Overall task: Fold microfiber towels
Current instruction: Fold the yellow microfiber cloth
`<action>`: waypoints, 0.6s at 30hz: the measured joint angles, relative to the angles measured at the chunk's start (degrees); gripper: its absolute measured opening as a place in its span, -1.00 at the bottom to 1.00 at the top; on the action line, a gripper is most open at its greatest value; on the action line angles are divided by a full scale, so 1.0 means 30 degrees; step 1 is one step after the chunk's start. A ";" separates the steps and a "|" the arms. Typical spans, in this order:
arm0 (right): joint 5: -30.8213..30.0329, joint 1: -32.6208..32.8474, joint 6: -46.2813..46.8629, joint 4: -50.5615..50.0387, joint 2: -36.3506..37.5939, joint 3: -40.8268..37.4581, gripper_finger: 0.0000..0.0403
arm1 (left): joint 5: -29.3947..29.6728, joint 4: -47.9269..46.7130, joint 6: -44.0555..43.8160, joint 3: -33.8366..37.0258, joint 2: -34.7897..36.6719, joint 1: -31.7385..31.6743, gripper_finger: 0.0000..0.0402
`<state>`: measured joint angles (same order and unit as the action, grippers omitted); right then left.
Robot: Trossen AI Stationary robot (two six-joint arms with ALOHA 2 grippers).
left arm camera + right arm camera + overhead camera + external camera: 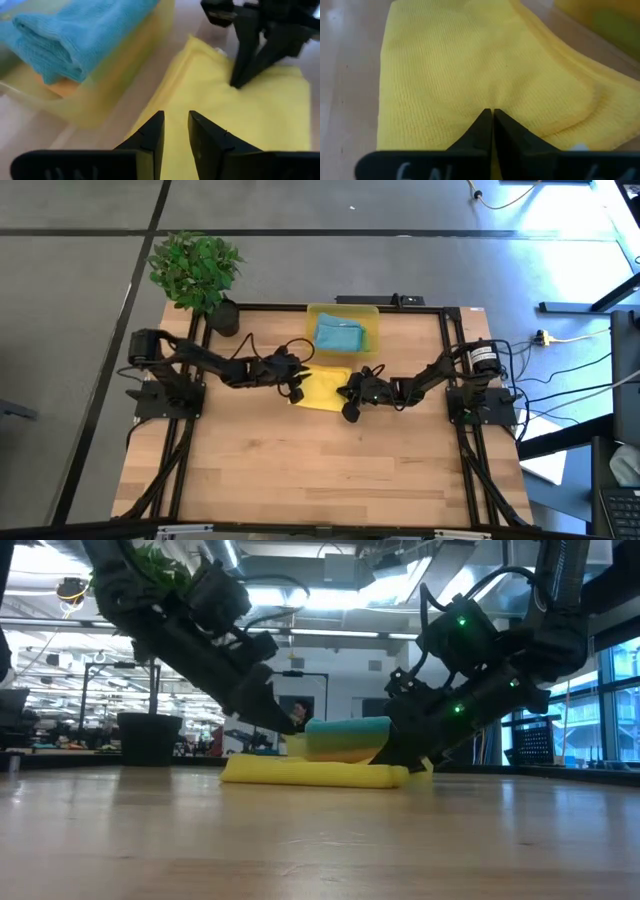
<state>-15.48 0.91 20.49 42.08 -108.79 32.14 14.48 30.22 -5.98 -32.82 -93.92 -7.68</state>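
A yellow microfiber towel (322, 388) lies folded in several layers, flat on the table in front of the bin; it also shows in the low view (310, 773). My left gripper (175, 131) stands over the towel's left edge, its fingers a narrow gap apart. My right gripper (492, 116) is shut, its tips on the towel near its right edge. A folded teal towel (340, 335) lies in the translucent yellow bin (372, 315) on top of an orange one (345, 752). My left gripper hangs just over the yellow towel's left edge (165, 85); it does not touch the cloth. My right gripper sets its shut fingertips (239, 80) down on the towel's top layer (492, 100) near the right edge, slanting down from the table's right. The cloth puckers a little around the tips, and the towel lies flat on the table.
The yellow bin stands right behind the towel at the table's far edge. A potted plant (198, 272) stands at the far left corner. The near half of the wooden table (320, 470) is bare wood.
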 joint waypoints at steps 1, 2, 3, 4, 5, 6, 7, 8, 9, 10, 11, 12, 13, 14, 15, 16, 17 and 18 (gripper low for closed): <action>0.0034 0.0000 -0.0007 -0.0021 0.0000 0.0000 -0.91 | 0.0000 -0.0570 0.0029 0.0007 0.0314 0.0138 -0.61; 0.0055 0.0000 0.0000 -0.0078 0.0000 0.0000 -0.91 | 0.0007 -0.0971 0.0010 0.0007 0.0540 0.0323 -0.61; 0.0063 0.0000 0.0007 -0.0114 0.0000 0.0000 -0.91 | 0.0015 -0.1381 -0.0136 0.0007 0.0693 0.0554 -0.61; 0.0081 0.0000 0.0000 -0.0118 0.0000 0.0000 -0.91 | 0.0022 -0.1772 -0.0342 0.0007 0.0731 0.0831 -0.61; 0.0118 0.0000 0.0005 -0.0122 0.0000 0.0000 -0.91 | 0.0010 -0.2186 -0.0514 0.0007 0.0712 0.1152 -0.61; 0.0212 0.0000 0.0007 -0.0122 0.0000 -0.0007 -0.91 | 0.0079 -0.2583 -0.0763 0.0023 0.0700 0.1498 -0.61; 0.0369 0.0000 0.0007 -0.0122 0.0000 -0.0007 -0.91 | 0.0293 -0.2720 -0.0898 0.0036 0.0646 0.1833 -0.61; 0.0455 0.0006 0.0007 -0.0122 0.0000 -0.0007 -0.91 | 0.0570 -0.2683 -0.0911 0.0029 0.0498 0.2136 -0.61; 0.0562 0.0015 0.0007 -0.0120 0.0000 -0.0007 -0.92 | 0.0765 -0.2889 -0.0918 0.0008 0.0415 0.2360 -0.61; 0.0695 0.0015 0.0009 -0.0108 0.0000 -0.0007 -0.92 | 0.0985 -0.3419 -0.0944 0.0026 0.0412 0.2553 -0.61; 0.0781 0.0015 0.0020 -0.0108 0.0000 -0.0007 -0.92 | 0.1127 -0.3733 -0.0985 0.0029 0.0407 0.2665 -0.61; 0.0840 0.0015 0.0048 -0.0107 0.0000 -0.0015 -0.91 | 0.1203 -0.3949 -0.1105 0.0029 0.0407 0.2713 -0.61; 0.0879 0.0015 0.0058 -0.0101 0.0000 -0.0015 -0.91 | 0.1231 -0.4188 -0.1300 0.0026 0.0412 0.2723 -0.61; 0.0906 0.0015 0.0064 -0.0108 0.0000 -0.0022 -0.91 | 0.1239 -0.4551 -0.1465 0.0022 0.0412 0.2718 -0.61; 0.0921 0.0015 0.0079 -0.0121 0.0000 -0.0022 -0.91 | 0.1240 -0.5017 -0.1644 0.0022 0.0412 0.2672 -0.61; 0.0927 0.0015 0.0099 -0.0130 0.0000 -0.0022 -0.91 | 0.1237 -0.5433 -0.1881 0.0022 0.0412 0.2615 -0.61; 0.1017 0.0015 0.0105 -0.0137 0.0000 -0.0022 -0.91 | 0.1209 -0.5781 -0.2057 0.0022 0.0412 0.2556 -0.61; 0.1292 0.0007 0.0127 -0.0137 0.0000 -0.0022 -0.92 | 0.1049 -0.6097 -0.2326 0.0022 0.0412 0.2523 -0.61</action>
<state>-11.60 0.93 20.87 41.67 -108.79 32.08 17.63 11.93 -12.95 -32.75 -92.68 -0.11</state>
